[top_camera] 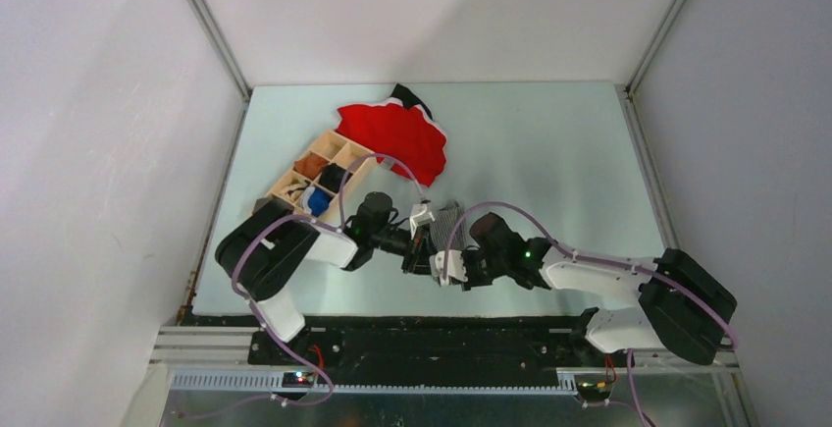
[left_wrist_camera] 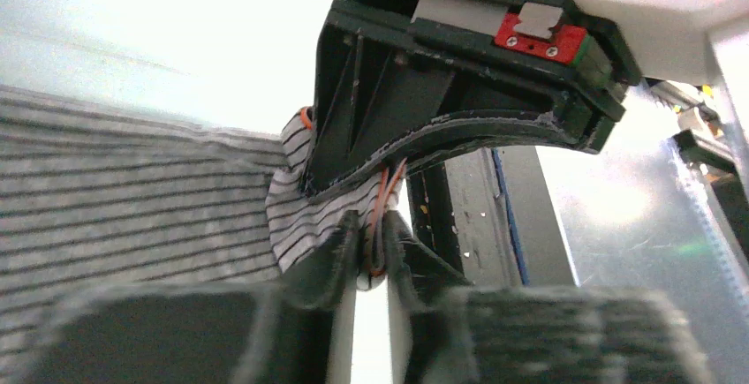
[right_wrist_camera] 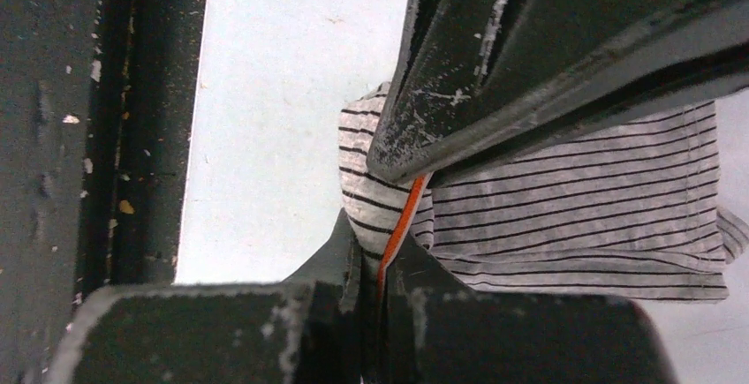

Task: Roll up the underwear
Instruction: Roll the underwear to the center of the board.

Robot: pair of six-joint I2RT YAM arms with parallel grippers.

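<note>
Two robot arms reach in from the near edge of a pale table [top_camera: 549, 152] and meet just ahead of their bases. The left gripper [left_wrist_camera: 371, 260] is just starting to open its fingers on an orange-trimmed edge of the underwear [right_wrist_camera: 574, 207], which is grey-and-white striped. The right gripper [right_wrist_camera: 382, 269] is clamped on the same bunched edge, right beside it. The rest of the fabric spreads over the table past them. Farther back on the left sits a wooden divided tray [top_camera: 285, 189]. Beyond it lies a red cloth [top_camera: 397, 137] with dark trim.
</note>
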